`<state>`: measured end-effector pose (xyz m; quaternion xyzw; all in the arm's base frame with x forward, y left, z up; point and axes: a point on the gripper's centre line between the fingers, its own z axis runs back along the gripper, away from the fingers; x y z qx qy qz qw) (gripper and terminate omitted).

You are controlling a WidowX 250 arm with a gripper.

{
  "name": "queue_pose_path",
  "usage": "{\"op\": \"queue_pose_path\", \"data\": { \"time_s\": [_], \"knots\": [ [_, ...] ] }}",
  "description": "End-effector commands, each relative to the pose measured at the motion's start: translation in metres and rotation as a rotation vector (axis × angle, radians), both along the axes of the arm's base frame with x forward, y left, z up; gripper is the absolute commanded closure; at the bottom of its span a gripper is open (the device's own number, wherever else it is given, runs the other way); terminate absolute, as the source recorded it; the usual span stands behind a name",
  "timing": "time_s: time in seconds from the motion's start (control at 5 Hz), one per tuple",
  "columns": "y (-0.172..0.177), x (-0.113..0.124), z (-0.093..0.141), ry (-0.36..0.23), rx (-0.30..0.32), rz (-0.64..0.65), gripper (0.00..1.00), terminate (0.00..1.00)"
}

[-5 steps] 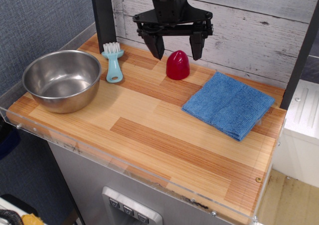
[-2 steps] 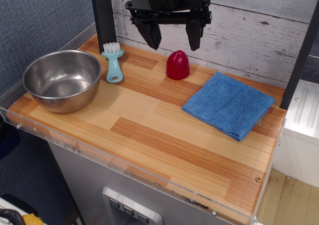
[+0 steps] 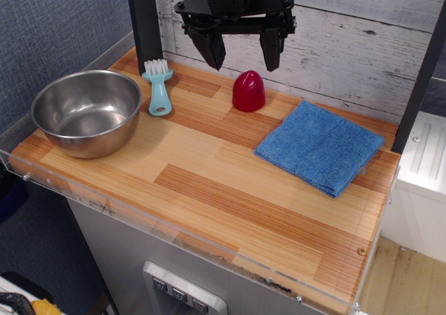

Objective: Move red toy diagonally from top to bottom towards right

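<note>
Since a second ago your gripper (image 3: 240, 54) rises above the red toy (image 3: 249, 91); fingers (image 3: 212, 50) spread wide, empty, straddling it from twelve o'clock, ready to descend.

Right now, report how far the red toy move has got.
Nothing is done: the red toy sits at the back of the table, beside the blue cloth. In hand: the hand hangs open above it, holding nothing. Left: grasp it and carry it diagonally to the front right.
</note>
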<state>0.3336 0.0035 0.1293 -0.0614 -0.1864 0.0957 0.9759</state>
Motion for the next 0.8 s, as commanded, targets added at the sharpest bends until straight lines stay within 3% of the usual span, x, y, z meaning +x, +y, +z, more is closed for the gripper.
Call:
{"op": "queue_pose_path", "data": {
  "time_s": [0.0,0.4,0.6],
  "knots": [
    [0.0043,-0.0043,0.0112,-0.043,0.001,0.005,0.0,0.0],
    [0.0043,-0.0043,0.0112,-0.043,0.001,0.005,0.0,0.0],
    [0.0043,-0.0043,0.0112,-0.043,0.001,0.005,0.0,1.0]
  ]
}}
